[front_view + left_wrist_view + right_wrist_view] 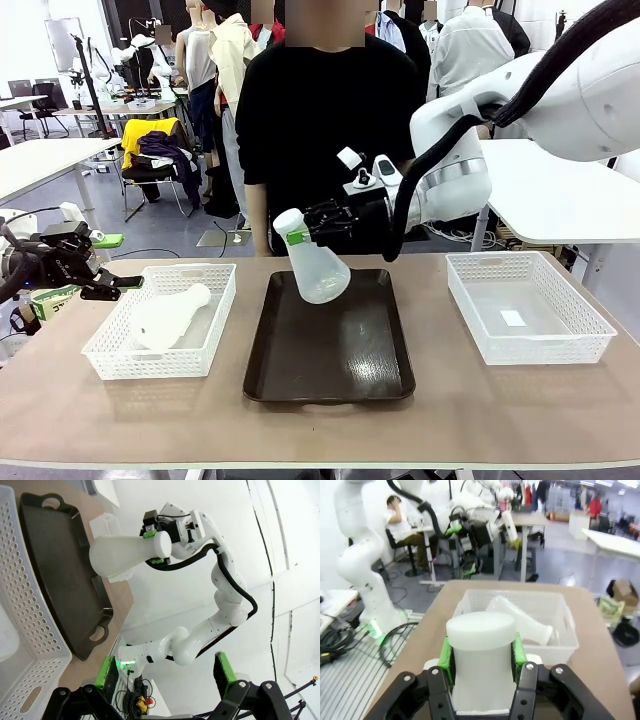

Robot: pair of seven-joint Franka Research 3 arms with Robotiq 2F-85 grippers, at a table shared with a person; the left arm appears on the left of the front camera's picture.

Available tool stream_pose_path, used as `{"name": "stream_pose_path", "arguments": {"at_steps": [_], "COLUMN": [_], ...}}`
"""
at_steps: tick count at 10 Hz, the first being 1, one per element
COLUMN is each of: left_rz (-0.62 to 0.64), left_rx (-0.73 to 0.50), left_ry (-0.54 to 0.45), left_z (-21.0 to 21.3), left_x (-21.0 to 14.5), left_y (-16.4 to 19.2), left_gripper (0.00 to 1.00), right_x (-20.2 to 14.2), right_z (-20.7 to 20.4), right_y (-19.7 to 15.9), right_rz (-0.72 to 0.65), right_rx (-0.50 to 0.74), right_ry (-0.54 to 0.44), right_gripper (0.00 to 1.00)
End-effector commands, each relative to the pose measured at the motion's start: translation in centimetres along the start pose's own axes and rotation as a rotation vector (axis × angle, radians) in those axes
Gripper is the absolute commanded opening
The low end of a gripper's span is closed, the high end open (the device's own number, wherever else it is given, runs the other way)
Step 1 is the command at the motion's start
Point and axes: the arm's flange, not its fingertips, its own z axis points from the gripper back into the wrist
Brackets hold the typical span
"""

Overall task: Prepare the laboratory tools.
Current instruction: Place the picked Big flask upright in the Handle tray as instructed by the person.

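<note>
While the right gripper point(297, 237) is clamping one flask point(320, 268) by the neck, with its green pads point(446, 661) closed on either side just below the lip, the flask is hanging tilted over the far part of the tray point(330, 370) and is clear of it. Its long axis is running from the neck, up and toward the robot's left, down to the wide base, which is facing the tray at a slant rather than squarely. The placing move is likely turning on this angle: the wrist is going to have to level the base before lowering it, otherwise the flask is risking a landing on its edge and a tip-over. The other flask point(165, 315) is lying on its side in the left basket point(110, 355), base toward the near left corner and neck pointing to the far right, toward the tray. The left gripper point(125, 288) is hovering with its jaws wide apart and holding nothing, just beside the far left rim of that basket and apart from the flask. It is the nearer arm for this flask, but the neck is pointing away from it, so a grasp at the neck is probably calling for a reach across the basket. The right basket point(590, 335) is standing on the table point(480, 420), well apart from both flasks. A person point(310, 130) is standing at the far side, behind the tray.
</note>
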Motion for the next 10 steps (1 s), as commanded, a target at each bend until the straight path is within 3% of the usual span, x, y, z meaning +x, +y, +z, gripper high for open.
{"name": "stream_pose_path", "arguments": {"at_steps": [1,7,10], "left_rz": [-0.012,-0.012,-0.012], "left_rx": [-0.014,-0.014,-0.014], "left_ry": [-0.012,-0.012,-0.012], "left_z": [0.0,0.0,0.0], "left_x": [0.1,0.1,0.1], "left_y": [-0.3,-0.3,-0.3], "left_gripper": [1.00,1.00,1.00], "right_x": [-2.1,-8.7,-10.6], "right_z": [-0.5,0.6,0.3], "right_y": [-1.5,-4.2,-4.2], "right_rz": [0.050,0.062,0.023], "right_rx": [-0.047,-0.163,-0.176], "right_ry": [-0.116,-0.288,-0.283], "right_gripper": [0.00,0.00,0.00]}}
